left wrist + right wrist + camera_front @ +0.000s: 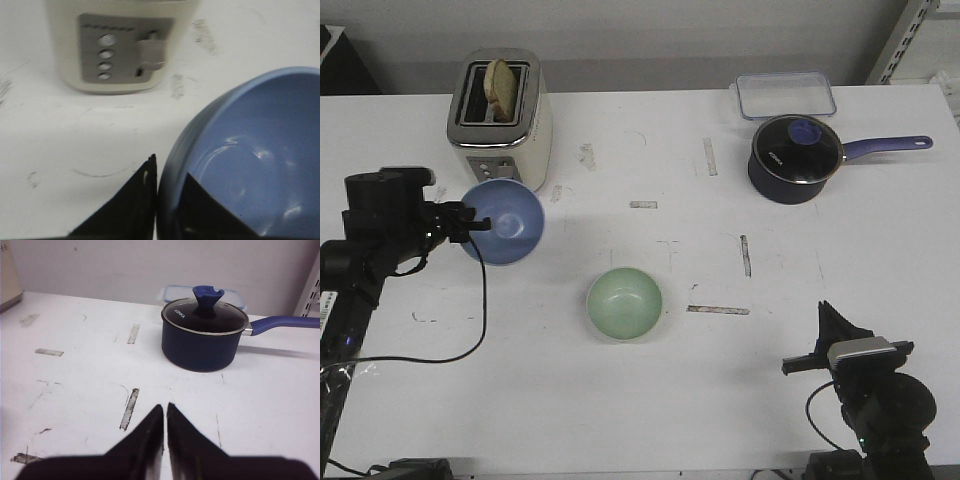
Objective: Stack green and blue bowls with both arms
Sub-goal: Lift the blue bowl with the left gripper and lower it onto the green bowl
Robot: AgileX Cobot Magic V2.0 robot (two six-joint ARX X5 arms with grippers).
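Note:
The blue bowl [504,222] hangs tilted above the table's left side, in front of the toaster. My left gripper [472,222] is shut on its rim, one finger outside the wall and one inside the blue bowl [260,160], as the left wrist view shows at the left gripper [167,172]. The green bowl [624,302] sits upright and empty on the table's middle, to the right of and nearer than the blue one. My right gripper [828,318] rests at the near right, shut on nothing; in the right wrist view the right gripper [165,407] points over bare table.
A cream toaster [500,115] with bread in a slot stands at the back left, close behind the blue bowl. A navy saucepan [796,158] with a purple handle and a clear plastic container [785,95] stand at the back right. Tape marks dot the white table [650,400].

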